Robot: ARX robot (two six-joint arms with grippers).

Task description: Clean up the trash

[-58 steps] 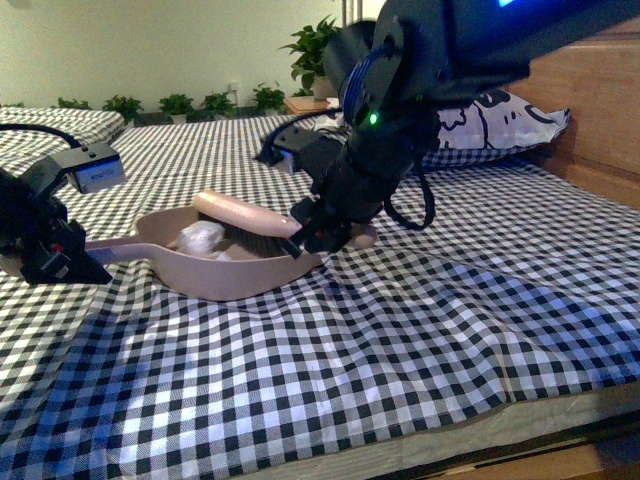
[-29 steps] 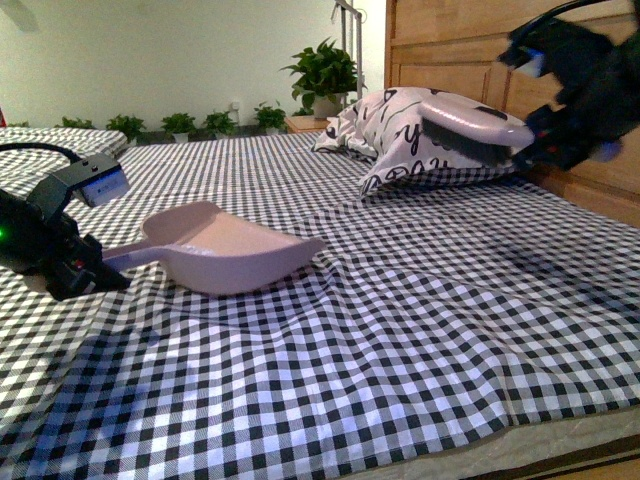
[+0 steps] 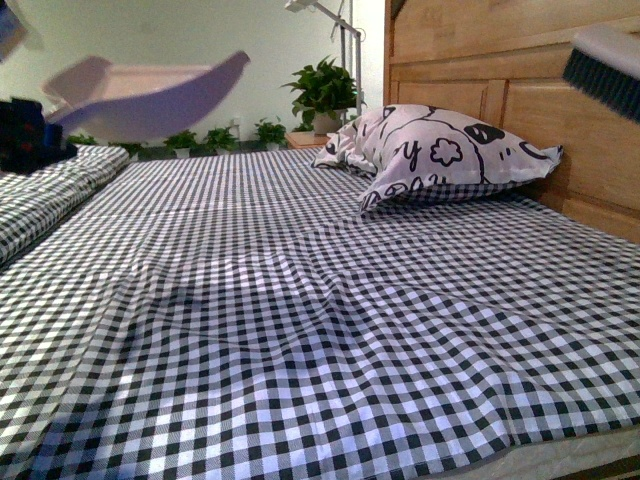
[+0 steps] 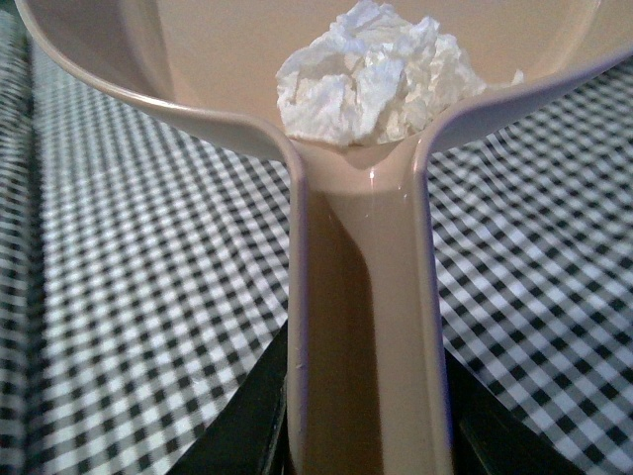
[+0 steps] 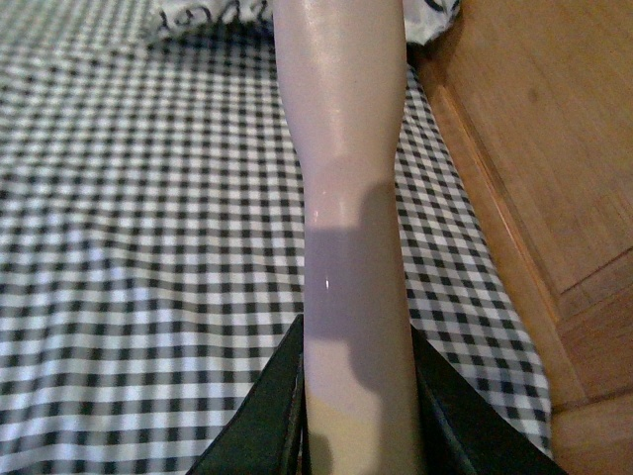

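Observation:
My left gripper (image 4: 364,435) is shut on the handle of the beige dustpan (image 4: 361,297). The trash (image 4: 381,79), a crumpled white paper wad, lies in the pan where the scoop meets the handle. In the front view the dustpan (image 3: 150,95) is blurred and held high at the far left, with the left gripper (image 3: 30,135) dark beside it. My right gripper (image 5: 358,426) is shut on the pale handle of the brush (image 5: 346,198). The brush head with dark bristles (image 3: 605,70) shows at the top right of the front view.
The bed is covered in a black-and-white checked sheet (image 3: 300,330). A white pillow with black prints (image 3: 440,155) lies at the back right against the wooden headboard (image 3: 480,60). Potted plants (image 3: 325,90) stand behind the bed.
The dustpan has gone from resting on the sheet to held high at the left. The brush has risen further to the top right. The camera view has also shifted.

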